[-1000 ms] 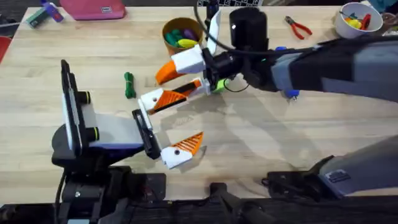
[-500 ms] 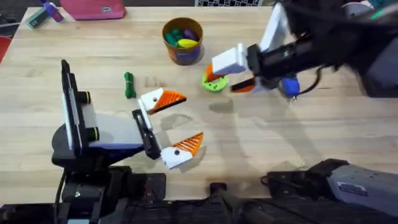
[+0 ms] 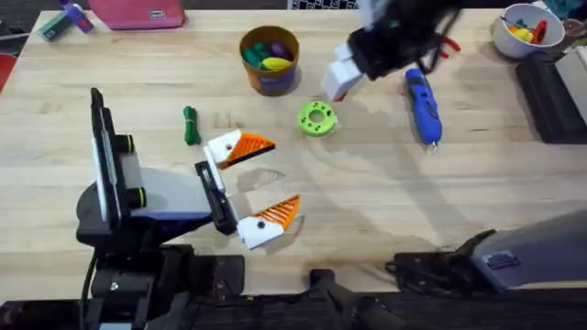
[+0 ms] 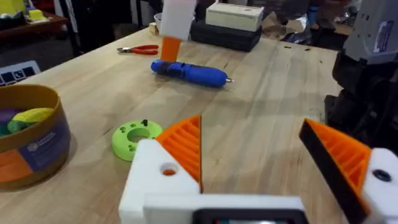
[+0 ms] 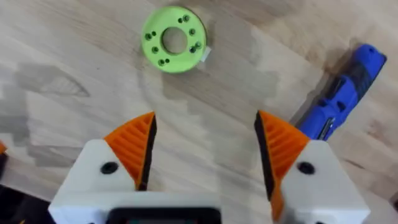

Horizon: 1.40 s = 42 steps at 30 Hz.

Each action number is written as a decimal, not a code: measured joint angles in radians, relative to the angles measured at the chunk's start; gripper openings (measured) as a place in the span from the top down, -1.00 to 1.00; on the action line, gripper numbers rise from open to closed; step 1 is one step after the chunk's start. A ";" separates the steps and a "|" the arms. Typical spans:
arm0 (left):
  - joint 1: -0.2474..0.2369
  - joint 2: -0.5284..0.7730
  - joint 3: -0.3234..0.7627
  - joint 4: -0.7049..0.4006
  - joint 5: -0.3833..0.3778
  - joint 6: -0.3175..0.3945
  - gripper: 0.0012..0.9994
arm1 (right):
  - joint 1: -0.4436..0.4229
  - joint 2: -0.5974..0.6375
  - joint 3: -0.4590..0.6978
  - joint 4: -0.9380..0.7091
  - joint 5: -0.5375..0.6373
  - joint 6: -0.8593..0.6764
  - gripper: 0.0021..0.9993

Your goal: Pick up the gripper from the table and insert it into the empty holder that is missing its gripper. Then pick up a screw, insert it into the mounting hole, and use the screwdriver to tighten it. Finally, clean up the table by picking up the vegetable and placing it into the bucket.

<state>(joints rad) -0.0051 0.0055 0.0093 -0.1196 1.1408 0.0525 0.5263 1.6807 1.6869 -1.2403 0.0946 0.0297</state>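
right hand spread open above the table, screwdriver just beside it; left hand open too.

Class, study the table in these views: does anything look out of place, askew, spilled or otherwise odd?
Nothing is spilled or broken. One oddity: the small dark-green vegetable lies loose on the bare wood, apart from the bucket that already holds other toy pieces. The screwdriver and green disc lie flat, intact.
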 joint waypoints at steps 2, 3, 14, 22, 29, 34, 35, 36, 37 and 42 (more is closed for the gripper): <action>0.000 0.000 0.000 0.000 0.000 0.000 -0.97 | 0.012 0.044 0.015 0.010 0.018 -0.025 -0.70; 0.000 0.000 0.000 0.000 0.000 0.000 -0.97 | 0.017 0.064 0.018 0.017 0.023 -0.036 -0.70; 0.000 0.000 0.000 0.000 0.000 0.000 -0.97 | 0.027 0.216 0.024 0.083 0.040 -0.115 -0.62; 0.000 0.000 0.000 0.000 0.000 0.000 -0.97 | 0.019 0.311 0.026 0.141 -0.005 -0.176 -0.32; 0.000 0.000 0.000 0.000 0.000 0.000 -0.97 | -0.008 0.386 0.026 0.158 -0.028 -0.187 -0.01; 0.000 0.000 0.000 0.000 0.000 0.000 -0.97 | -0.012 0.420 0.026 0.160 -0.047 -0.187 0.23; 0.000 0.000 0.000 0.000 0.000 0.000 -0.97 | -0.012 0.423 0.026 0.161 -0.050 -0.187 0.25; 0.000 0.000 0.000 0.000 0.000 0.000 -0.97 | -0.012 0.423 0.027 0.161 -0.052 -0.187 0.28; 0.000 0.000 0.000 0.000 0.000 0.000 -0.97 | -0.012 0.423 0.027 0.161 -0.054 -0.187 0.32; 0.000 0.000 0.000 0.000 0.000 0.000 -0.97 | -0.012 0.423 0.027 0.167 -0.059 -0.184 0.53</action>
<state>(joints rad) -0.0051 0.0055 0.0093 -0.1196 1.1408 0.0525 0.5140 2.1033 1.7142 -1.0729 0.0357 -0.1539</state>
